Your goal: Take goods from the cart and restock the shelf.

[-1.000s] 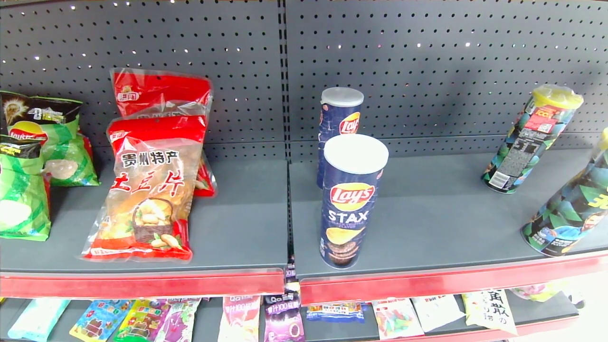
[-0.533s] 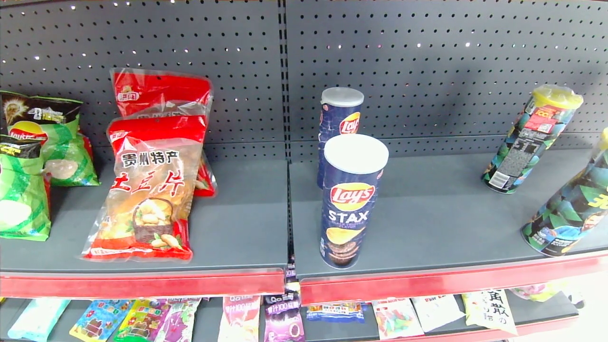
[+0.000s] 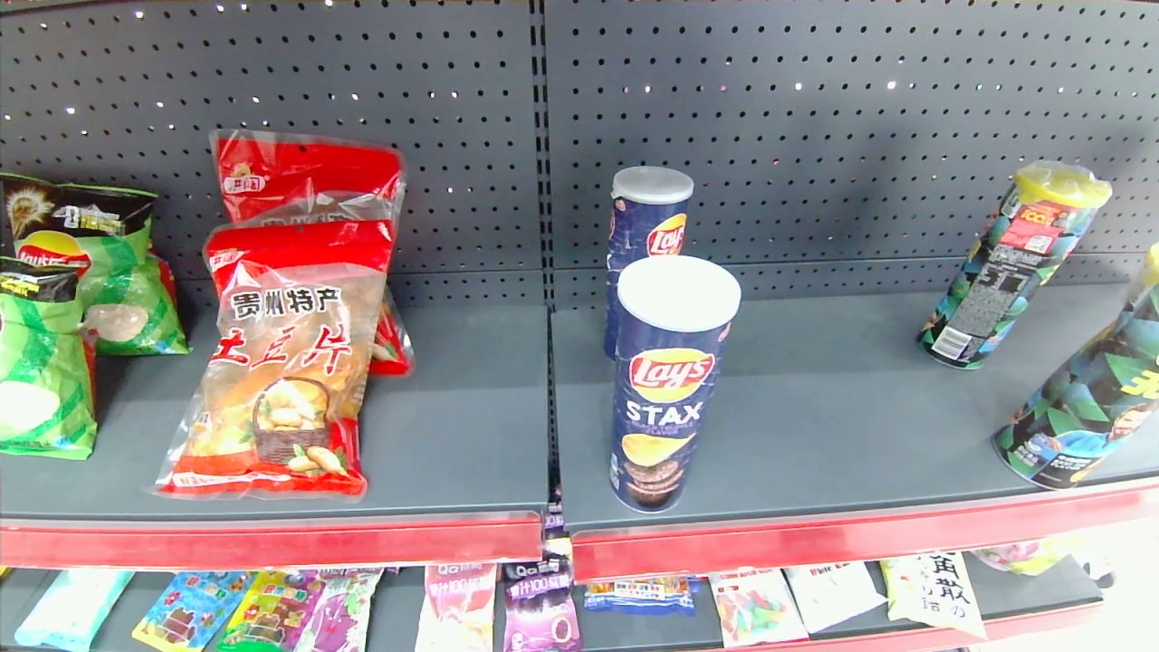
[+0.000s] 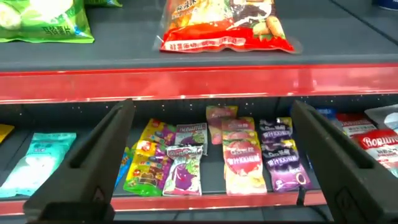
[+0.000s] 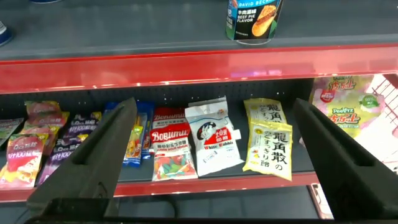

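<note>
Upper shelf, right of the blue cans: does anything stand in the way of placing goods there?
Nothing visible does. The upper shelf is bare between the front blue can and the patterned can. The left gripper and right gripper are open, empty.

navy can; red bag

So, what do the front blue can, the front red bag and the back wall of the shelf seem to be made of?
Blue can: probably a cardboard tube with smooth printed wrap; its lid looks like whitish plastic. Red bag: thin glossy plastic film, judging by glare, wrinkles and the clear window. Back wall: likely painted metal, matte dark grey, with rows of punched holes.
</note>
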Motion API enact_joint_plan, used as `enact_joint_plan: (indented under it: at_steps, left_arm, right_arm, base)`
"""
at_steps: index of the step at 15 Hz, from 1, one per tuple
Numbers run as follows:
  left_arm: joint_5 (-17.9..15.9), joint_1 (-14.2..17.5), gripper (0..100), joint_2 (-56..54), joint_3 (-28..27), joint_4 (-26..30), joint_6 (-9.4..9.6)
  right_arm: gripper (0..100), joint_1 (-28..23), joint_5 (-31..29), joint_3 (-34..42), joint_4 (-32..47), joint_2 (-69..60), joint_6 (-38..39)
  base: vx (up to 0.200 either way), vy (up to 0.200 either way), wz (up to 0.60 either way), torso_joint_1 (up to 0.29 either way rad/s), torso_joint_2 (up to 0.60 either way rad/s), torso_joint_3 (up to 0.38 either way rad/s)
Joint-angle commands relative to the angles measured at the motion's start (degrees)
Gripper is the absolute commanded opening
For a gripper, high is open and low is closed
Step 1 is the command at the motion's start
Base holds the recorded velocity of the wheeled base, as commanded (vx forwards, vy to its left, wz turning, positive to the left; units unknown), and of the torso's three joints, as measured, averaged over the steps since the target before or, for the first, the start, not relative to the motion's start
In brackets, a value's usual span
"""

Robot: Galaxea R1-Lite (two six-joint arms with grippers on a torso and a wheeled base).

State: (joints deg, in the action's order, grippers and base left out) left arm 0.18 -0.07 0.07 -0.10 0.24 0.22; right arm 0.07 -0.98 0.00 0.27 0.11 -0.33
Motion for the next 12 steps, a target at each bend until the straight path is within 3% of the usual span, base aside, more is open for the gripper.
enact_joint_plan:
  at_steps: [1, 2, 8, 12]
  left_arm:
    - [-0.01, -0.01, 100, -0.07, 0.01, 0.11, 0.04]
    - [-0.01, -0.01, 100, -0.07, 0.01, 0.11, 0.04]
    - [0.08, -0.01, 100, -0.07, 0.01, 0.11, 0.04]
    - [-0.01, -0.01, 100, -0.07, 0.01, 0.11, 0.04]
  right_arm:
    - [100, 0.01, 0.01, 0.0, 0.0, -0.02, -0.02]
    - [100, 0.01, 0.01, 0.0, 0.0, -0.02, -0.02]
    - [100, 0.01, 0.01, 0.0, 0.0, -0.02, -0.02]
    - [100, 0.01, 0.01, 0.0, 0.0, -0.02, -0.02]
  base:
    - [-0.2, 0.0, 0.0, -0.002, 0.0, 0.007]
    - [-0.2, 0.0, 0.0, 0.032, 0.0, 0.002]
    - [0.0, 0.0, 0.0, 0.0, 0.0, 0.0]
    - [0.0, -0.2, 0.0, 0.004, 0.0, 0.002]
